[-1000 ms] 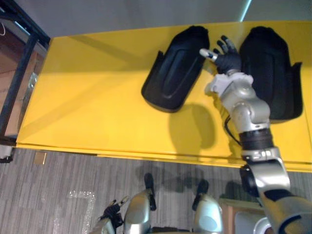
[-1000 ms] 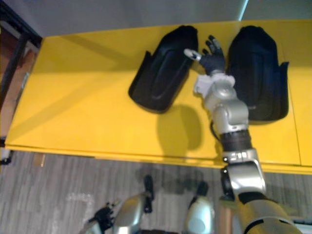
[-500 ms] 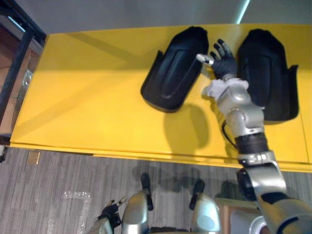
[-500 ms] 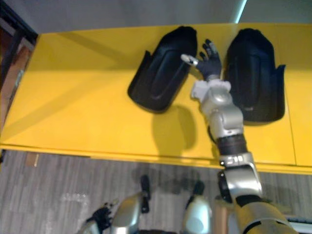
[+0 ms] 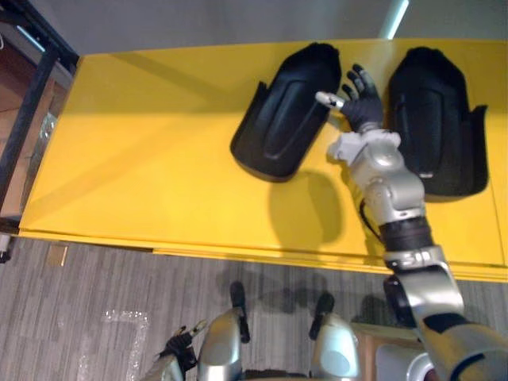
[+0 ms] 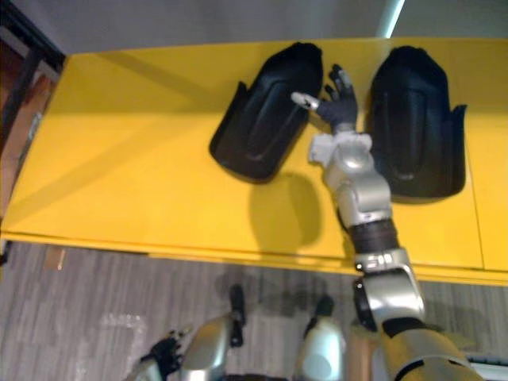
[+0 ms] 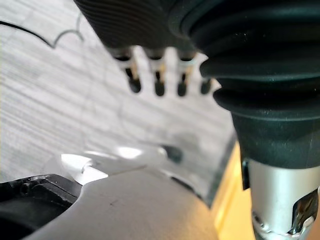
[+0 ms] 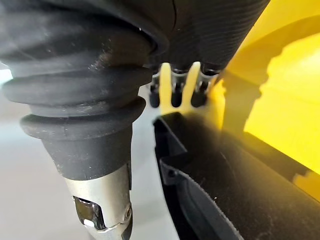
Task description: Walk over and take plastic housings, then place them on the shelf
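The right hand (image 5: 361, 99) lies between two black plastic housings on the yellow surface (image 5: 159, 159). Whether its palm rests on that surface or stands clear of it cannot be determined from above. The thumb (image 5: 327, 99) points toward the left housing (image 5: 282, 119), with its tip at that housing's near edge; contact cannot be confirmed. The right housing (image 5: 432, 119) sits just beside the hand's other side, lying straight, while the left one lies at an angle. The yellow surface is cut off at the right border, and a dark metal frame (image 5: 32, 103) is partly cut off at the left. The right wrist view adds what the eye views lack: the fingers (image 8: 175, 92) reach out straight past the ribbed cover, above the raised rim of a black housing (image 8: 225, 190); which of the two is unclear. That hand is spread open and grasps nothing, and the right arm is extended forward across the surface. The left hand (image 7: 159, 82) hangs low over the grey floor (image 5: 95, 294), fingers relaxed and empty.
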Motion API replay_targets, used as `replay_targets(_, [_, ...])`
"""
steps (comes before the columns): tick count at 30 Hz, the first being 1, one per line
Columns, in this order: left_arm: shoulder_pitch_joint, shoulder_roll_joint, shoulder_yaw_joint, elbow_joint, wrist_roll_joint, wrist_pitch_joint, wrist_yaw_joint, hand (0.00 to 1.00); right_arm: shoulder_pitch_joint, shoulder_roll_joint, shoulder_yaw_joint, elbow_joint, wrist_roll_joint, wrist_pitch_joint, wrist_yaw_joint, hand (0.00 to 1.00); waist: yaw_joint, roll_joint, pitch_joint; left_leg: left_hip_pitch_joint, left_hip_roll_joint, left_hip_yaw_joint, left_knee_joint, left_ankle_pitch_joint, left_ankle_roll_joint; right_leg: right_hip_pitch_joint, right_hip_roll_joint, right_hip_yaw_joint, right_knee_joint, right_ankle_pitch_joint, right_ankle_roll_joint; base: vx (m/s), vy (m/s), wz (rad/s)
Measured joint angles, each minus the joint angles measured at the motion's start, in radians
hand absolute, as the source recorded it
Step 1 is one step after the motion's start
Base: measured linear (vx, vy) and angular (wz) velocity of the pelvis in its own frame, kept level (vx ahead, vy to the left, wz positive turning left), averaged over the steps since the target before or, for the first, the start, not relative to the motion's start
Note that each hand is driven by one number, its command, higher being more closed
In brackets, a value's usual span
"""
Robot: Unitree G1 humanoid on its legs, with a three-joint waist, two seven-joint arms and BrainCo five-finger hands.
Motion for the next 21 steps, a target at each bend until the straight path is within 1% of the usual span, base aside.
replay_targets(4, [0.0,0.0,-0.001,0.0,-0.006,0.002,-0.001,0.0,-0.005,0.0,0.0,0.014,-0.022,-0.005,0.005,0.0,0.0,0.0,0.0,0.0,-0.002,0.0,0.0,0.001,0.001,-0.001,-0.003,0.001,0.002,0.0,0.0,0.0,0.0,0.0])
replay_targets(8, [0.0,0.001,-0.001,0.0,-0.007,0.013,-0.001,0.0,-0.012,0.0,-0.002,0.03,-0.043,-0.006,0.004,0.0,0.0,0.0,0.0,0.0,-0.006,-0.001,0.0,0.002,0.002,-0.003,-0.007,0.001,0.008,-0.002,0.001,0.0,0.0,0.0])
replay_targets(14, [0.001,0.001,-0.001,0.0,-0.007,0.02,-0.004,0.0,-0.037,-0.002,-0.003,0.07,-0.08,-0.007,0.004,0.0,-0.001,0.001,-0.001,-0.002,-0.018,-0.004,-0.001,0.007,0.008,-0.012,-0.024,0.002,0.029,-0.008,0.003,-0.01,0.003,0.01])
replay_targets(17, [0.002,0.001,-0.001,-0.001,-0.007,0.02,-0.005,0.0,-0.041,-0.007,-0.004,0.085,-0.088,-0.01,0.003,0.0,-0.002,0.003,-0.002,-0.002,-0.028,-0.014,-0.002,0.008,0.009,-0.013,-0.036,-0.001,0.037,-0.018,0.009,-0.03,0.016,0.08])
replay_targets(21, [0.005,0.004,-0.018,-0.001,-0.007,0.02,-0.007,0.0,-0.048,-0.013,-0.004,0.101,-0.088,-0.017,-0.002,0.0,-0.002,0.008,-0.005,-0.004,-0.03,-0.025,-0.013,0.017,0.009,-0.012,-0.038,-0.012,0.035,-0.018,0.009,-0.01,0.003,0.09])
